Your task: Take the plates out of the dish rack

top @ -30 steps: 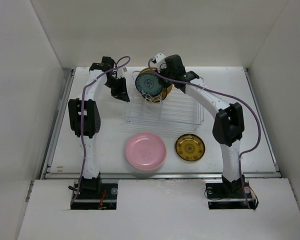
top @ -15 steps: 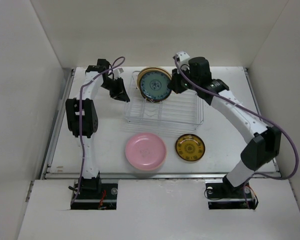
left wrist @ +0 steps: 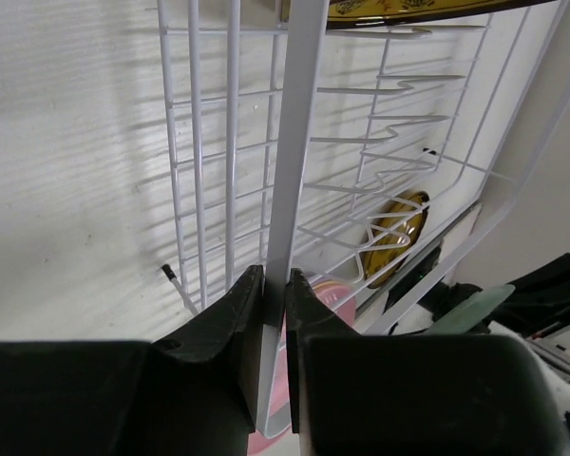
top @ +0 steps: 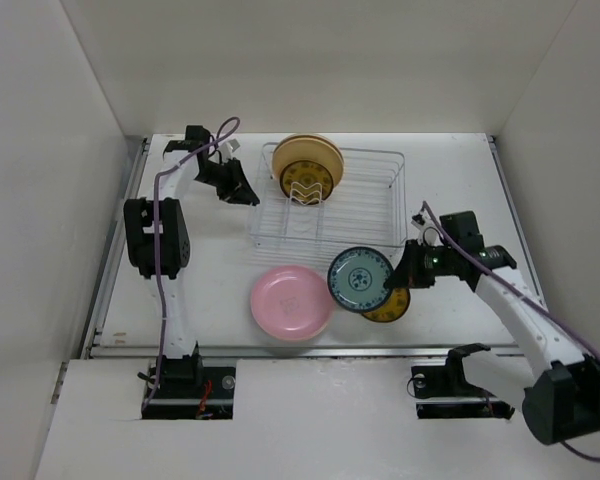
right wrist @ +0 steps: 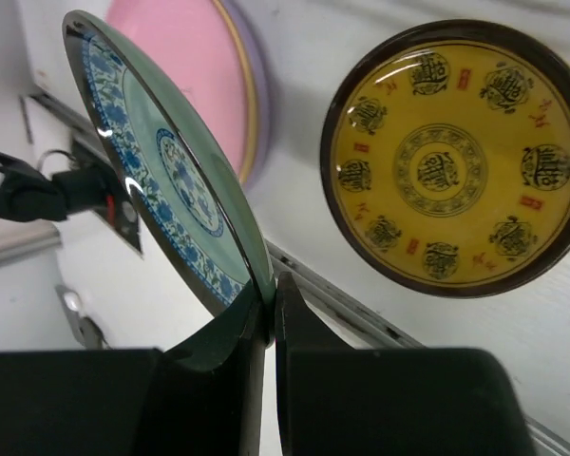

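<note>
My right gripper (top: 404, 268) is shut on the rim of a small teal patterned plate (top: 360, 279), held above a dark brown-gold plate (top: 392, 303) that lies flat on the table; the wrist view shows both the teal plate (right wrist: 166, 171) and the gold plate (right wrist: 454, 157). A pink plate (top: 291, 300) lies flat left of them, with a lavender rim under it (right wrist: 258, 85). The wire dish rack (top: 325, 205) holds a cream plate (top: 307, 152) and a small brown-gold plate (top: 308, 180) upright. My left gripper (top: 242, 190) is shut on the rack's left rim (left wrist: 290, 171).
White walls enclose the table on three sides. A metal rail (top: 320, 349) runs along the near table edge, just in front of the flat plates. The arm bases stand below it.
My right arm has lifted the teal plate out of the rack and carried it forward and down over the gold plate on the table. My left gripper has stayed at the rack's left rim.
</note>
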`<state>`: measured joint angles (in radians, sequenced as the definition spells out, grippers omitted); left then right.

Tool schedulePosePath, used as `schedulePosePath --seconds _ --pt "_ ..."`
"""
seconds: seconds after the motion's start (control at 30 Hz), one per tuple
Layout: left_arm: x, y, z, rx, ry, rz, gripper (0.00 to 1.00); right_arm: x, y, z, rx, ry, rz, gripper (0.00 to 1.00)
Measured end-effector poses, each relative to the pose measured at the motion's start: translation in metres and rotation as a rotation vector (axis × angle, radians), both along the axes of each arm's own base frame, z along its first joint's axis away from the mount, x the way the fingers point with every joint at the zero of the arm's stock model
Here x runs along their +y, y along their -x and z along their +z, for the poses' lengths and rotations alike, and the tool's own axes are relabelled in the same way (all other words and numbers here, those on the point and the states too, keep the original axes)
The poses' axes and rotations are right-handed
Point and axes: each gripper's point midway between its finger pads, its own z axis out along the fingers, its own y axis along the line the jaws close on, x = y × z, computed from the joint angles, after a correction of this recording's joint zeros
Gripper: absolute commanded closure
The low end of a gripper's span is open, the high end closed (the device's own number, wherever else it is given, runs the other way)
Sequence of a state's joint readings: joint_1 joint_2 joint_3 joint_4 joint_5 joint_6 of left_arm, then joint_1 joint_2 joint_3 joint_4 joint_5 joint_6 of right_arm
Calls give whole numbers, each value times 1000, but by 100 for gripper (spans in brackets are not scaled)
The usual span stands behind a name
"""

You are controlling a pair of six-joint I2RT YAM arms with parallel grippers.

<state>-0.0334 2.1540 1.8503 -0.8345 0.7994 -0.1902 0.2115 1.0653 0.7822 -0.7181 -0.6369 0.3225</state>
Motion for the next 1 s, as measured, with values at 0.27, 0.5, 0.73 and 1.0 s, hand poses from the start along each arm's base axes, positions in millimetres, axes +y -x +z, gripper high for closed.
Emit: schedulePosePath --seconds 0.27,0.5,0.73,1.0 --pt "3 9 0 24 40 57 100 -22 23 -42 189 -47 -226 100" --pt "4 16 0 38 39 75 100 -52 13 -63 265 -34 -452 100" --pt "4 16 1 39 32 74 100 -64 7 -77 292 3 -506 51" --pt "5 17 1 48 16 72 100 -64 15 -83 313 13 -500 10"
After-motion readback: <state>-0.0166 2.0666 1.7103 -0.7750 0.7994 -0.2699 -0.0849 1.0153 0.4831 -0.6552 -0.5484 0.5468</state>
